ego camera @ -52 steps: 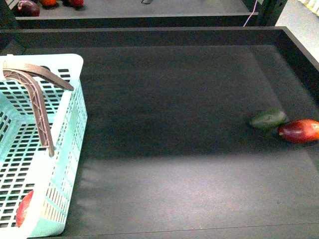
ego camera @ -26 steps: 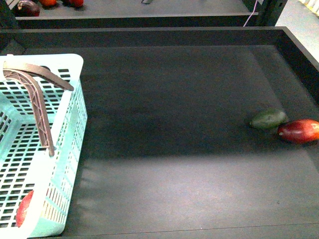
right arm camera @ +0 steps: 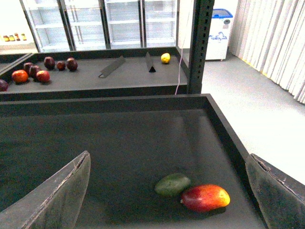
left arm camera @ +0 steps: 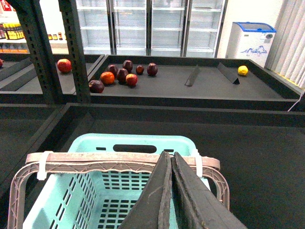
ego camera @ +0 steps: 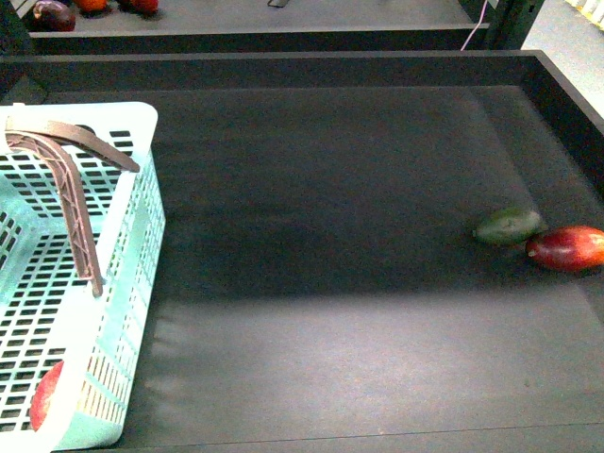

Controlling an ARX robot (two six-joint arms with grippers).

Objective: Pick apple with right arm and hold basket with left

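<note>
Far left of the front view: the basket (ego camera: 113, 283) sits at the left edge of the dark tray floor (ego camera: 330, 283), cut off by the frame on its left and near sides. Its brown swing handles (ego camera: 71, 189) lie across the top. The apple (ego camera: 44, 398) rests inside at the near corner, red skin seen partly through the lattice wall.

My left gripper (left arm camera: 171, 191) hangs over the basket's brown handles with its two fingers pressed flat together — nothing visible between them. Whether they touch a handle I cannot tell.

Middle: bare floor from the basket's right wall across to the fruit on the right — wide open room, bounded by the raised back wall (ego camera: 283, 68).

Right: a green avocado (ego camera: 508, 226) and an oblong red fruit (ego camera: 566, 248) lie touching, near the tray's right wall (ego camera: 571, 104).

My right gripper (right arm camera: 167, 191) is spread wide and empty, one finger at each side of its wrist view, avocado and red fruit lying on the floor between them.
</note>
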